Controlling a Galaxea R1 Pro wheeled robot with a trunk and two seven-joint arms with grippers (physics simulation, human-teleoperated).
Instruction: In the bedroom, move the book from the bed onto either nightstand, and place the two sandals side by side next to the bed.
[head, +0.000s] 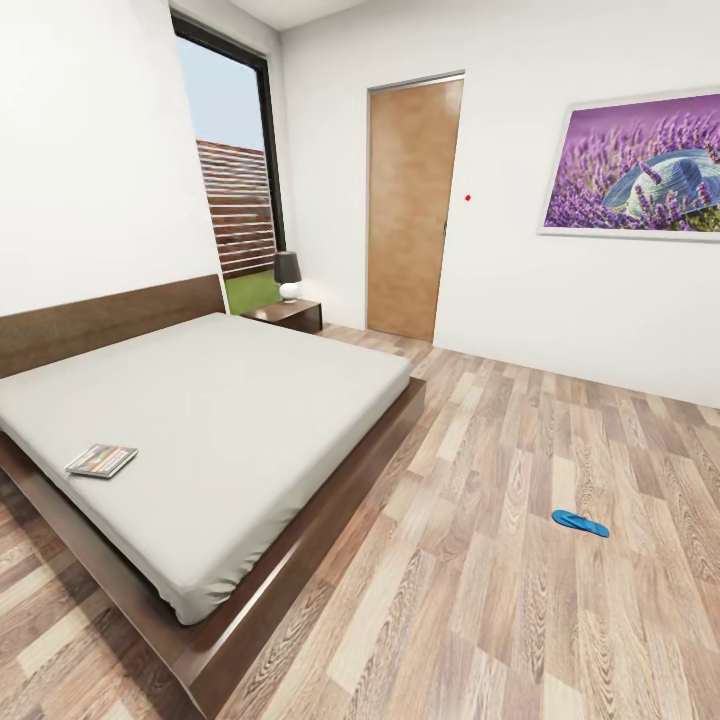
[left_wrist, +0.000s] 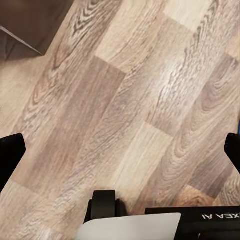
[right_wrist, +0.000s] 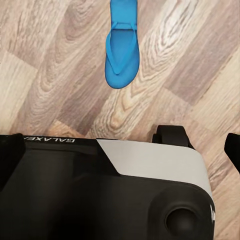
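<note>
The bed, with its light-grey mattress and dark wood frame, takes up the left of the head view. Near the mattress's left front corner lies the book, flat. A dark nightstand carrying a lamp stands at the bed's far corner. One blue sandal lies on the plank floor to the right, well away from the bed. In the right wrist view a blue sandal lies on the floor just beyond my base. My left gripper and right gripper hang open over the floor, holding nothing.
A tan door is shut in the far wall, beside a tall black-framed window. A lavender picture hangs at the right. Wood floor stretches between bed and right wall. A dark corner of furniture shows in the left wrist view.
</note>
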